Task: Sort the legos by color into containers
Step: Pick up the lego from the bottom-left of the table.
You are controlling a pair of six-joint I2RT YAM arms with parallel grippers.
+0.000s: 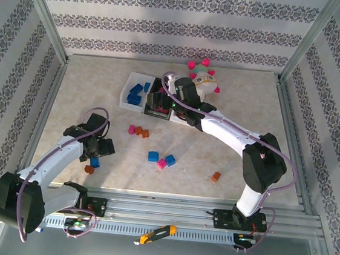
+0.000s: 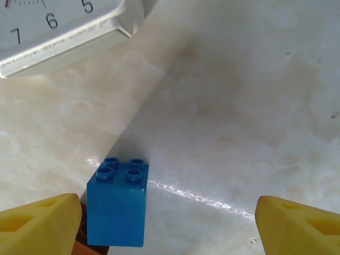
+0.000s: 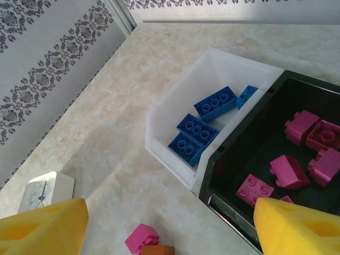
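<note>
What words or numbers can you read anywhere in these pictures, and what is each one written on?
"5": on the dial of the white clock, in the left wrist view.
"6": same dial, to the left of the 5.
"7": same dial, near the picture's left edge.
In the right wrist view, the clock's dial is too small to read.
No other writing is legible.

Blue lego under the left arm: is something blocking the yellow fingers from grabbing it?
Nothing visible blocks it. The blue lego sits on the table between the left end effector's open fingers, near one finger. An orange lego peeks out beside it.
</note>
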